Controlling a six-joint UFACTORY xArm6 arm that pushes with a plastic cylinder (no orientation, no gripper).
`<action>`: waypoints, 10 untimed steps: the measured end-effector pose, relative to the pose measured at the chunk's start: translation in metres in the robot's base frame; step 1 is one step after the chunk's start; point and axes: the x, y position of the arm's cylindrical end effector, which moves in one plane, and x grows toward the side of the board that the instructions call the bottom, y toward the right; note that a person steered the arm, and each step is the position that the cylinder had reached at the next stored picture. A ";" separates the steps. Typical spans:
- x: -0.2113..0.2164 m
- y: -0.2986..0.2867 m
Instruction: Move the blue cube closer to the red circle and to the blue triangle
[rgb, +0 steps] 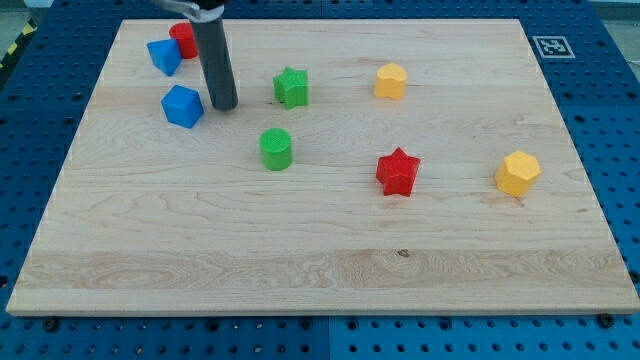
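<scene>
The blue cube (182, 106) sits on the wooden board at the view's upper left. The blue triangle (163, 56) lies above it, near the top left corner, with the red circle (182, 39) touching its right side and partly hidden behind the rod. My tip (224, 104) rests on the board just right of the blue cube, a small gap apart from it. The dark rod rises from the tip to the view's top edge.
A green star (291, 87) and a green cylinder (275, 148) lie right of my tip. A yellow block (390, 81), a red star (397, 172) and another yellow block (517, 173) lie further right. The board (320, 270) sits on a blue pegboard.
</scene>
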 end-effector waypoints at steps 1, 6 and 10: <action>0.040 -0.002; -0.003 -0.042; -0.037 -0.060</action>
